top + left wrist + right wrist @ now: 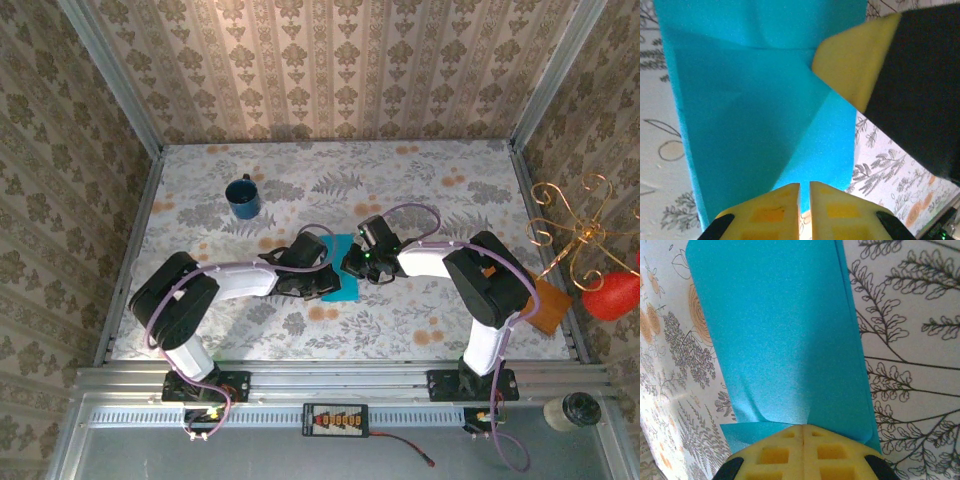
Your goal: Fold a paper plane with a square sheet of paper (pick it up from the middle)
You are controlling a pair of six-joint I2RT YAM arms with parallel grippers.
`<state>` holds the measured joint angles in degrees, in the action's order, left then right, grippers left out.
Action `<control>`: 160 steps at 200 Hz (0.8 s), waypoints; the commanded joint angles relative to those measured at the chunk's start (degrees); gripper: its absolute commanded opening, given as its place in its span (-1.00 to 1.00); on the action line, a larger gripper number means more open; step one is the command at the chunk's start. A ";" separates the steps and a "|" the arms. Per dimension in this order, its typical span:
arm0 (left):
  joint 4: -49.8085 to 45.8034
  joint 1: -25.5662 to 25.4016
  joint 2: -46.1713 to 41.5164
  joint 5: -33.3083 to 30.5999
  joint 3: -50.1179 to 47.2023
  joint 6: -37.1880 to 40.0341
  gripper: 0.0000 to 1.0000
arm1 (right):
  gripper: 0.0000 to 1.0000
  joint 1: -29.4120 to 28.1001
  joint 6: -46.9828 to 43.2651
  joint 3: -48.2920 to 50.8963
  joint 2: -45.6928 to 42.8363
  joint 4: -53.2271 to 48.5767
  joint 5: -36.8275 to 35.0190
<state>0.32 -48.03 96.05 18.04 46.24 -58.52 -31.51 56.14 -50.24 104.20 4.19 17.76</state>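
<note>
The square sheet of paper (342, 285) lies at the middle of the worktop (400, 325), already folded into a narrower strip. A slanting crease (807, 130) is seen across it from the left wrist. The strip is flanked by both arms. The left arm (230, 280) is stretched in from the left and the right arm (440, 262) from the right. Both sets of jaws are set at the paper, so neither arm can be called the nearer.

The left jaws are seen almost together at the strip's near edge, with only a thin slit left between the pads (775, 205). Whether paper is nipped in that slit cannot be told. The right jaws are closed pad against pad and are planted on one end of the strip, where a small corner (742, 431) is turned out beside them. One of their fingers (850, 65) is also seen from the left wrist, pressed at the paper's side edge.

From the right jaws the strip's long axis is laid straight ahead. It is judged that any coming crease must be run along that line, with the paper pinned by the opposite jaws.
</note>
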 commanded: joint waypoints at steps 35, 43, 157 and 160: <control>1.37 -0.06 1.41 -2.19 -0.63 -0.83 -0.77 | -0.96 0.31 0.74 3.09 3.64 -7.48 -6.77; 1.24 0.11 1.40 -2.22 -0.83 -0.74 -0.77 | -0.96 0.31 0.81 2.91 3.72 -7.53 -6.77; 0.00 0.78 2.12 -1.28 -1.41 0.24 -0.77 | -0.97 0.48 0.70 3.13 4.18 -8.05 -7.12; -0.18 0.76 2.12 -1.26 -1.37 0.44 -0.77 | -0.97 0.48 0.70 3.13 4.23 -8.12 -7.12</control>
<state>1.54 -47.81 97.10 16.67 45.50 -58.92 -31.48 56.55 -50.15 104.20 4.29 17.76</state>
